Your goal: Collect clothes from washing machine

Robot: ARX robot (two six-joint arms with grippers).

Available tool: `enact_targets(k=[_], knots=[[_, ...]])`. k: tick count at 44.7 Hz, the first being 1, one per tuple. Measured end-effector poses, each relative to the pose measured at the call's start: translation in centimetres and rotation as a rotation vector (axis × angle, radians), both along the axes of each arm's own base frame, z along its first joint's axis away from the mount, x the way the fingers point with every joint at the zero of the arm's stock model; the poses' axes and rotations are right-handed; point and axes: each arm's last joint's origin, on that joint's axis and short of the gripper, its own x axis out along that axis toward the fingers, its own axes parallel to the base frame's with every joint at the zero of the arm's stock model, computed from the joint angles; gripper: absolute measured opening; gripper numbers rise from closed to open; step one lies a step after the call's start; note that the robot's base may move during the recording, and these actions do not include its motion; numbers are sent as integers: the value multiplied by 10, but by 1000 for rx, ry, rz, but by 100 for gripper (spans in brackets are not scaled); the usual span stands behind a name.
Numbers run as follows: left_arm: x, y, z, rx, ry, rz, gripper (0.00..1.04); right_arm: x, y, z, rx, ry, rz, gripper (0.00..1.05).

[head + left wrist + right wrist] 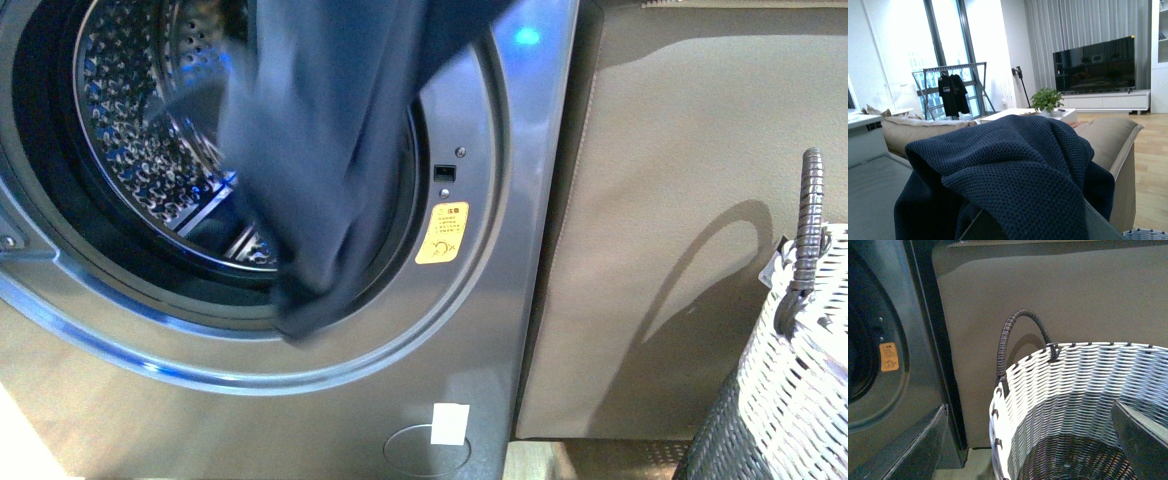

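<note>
A: Right up against the lens, one garment, the clothes (330, 170): dark navy, limp, hanging from the top edge of the front view down across the porthole.

B: Texture?

A: The left wrist view shows it as a fine waffle-like knit, heaped in soft folds in front of the camera. The left gripper is closed on that fabric and holding it up.

B: And behind the cloth?

A: One washing machine (500, 300), grey brushed metal with a round opening. Inside is a single steel drum (140, 130), perforated all over. The garment's lower end droops past the rim of the opening onto the door ring.

B: Markings?

A: One yellow-orange sticker (442, 232) beside the porthole, and one white tag (450, 423) low on the front.

B: Over on the right?

A: One woven basket (800, 380), white weave above and darker weave below, with a dark wrapped loop handle (812, 230). It stands against a flat beige panel (680, 200).

B: Right arm?

A: The right gripper (1028, 407) hangs over the basket's mouth, fingers spread wide with nothing between them.
</note>
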Motion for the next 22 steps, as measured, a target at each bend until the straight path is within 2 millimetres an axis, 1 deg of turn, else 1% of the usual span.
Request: enact_targets(k=[4, 8, 11, 16, 20, 22], knots=[[-4, 4, 4, 2, 3, 8, 11, 0, 0, 0, 0, 0, 0, 97], [-1, 3, -1, 24, 20, 15, 11, 0, 0, 0, 0, 0, 0, 97], [5, -1, -11, 56, 53, 19, 11, 0, 0, 0, 0, 0, 0, 97], [16, -12, -35, 130, 113, 9, 11, 0, 0, 0, 0, 0, 0, 97], [19, -21, -51, 176, 134, 2, 11, 0, 0, 0, 0, 0, 1, 97], [19, -27, -56, 191, 138, -15, 11, 0, 0, 0, 0, 0, 0, 97]])
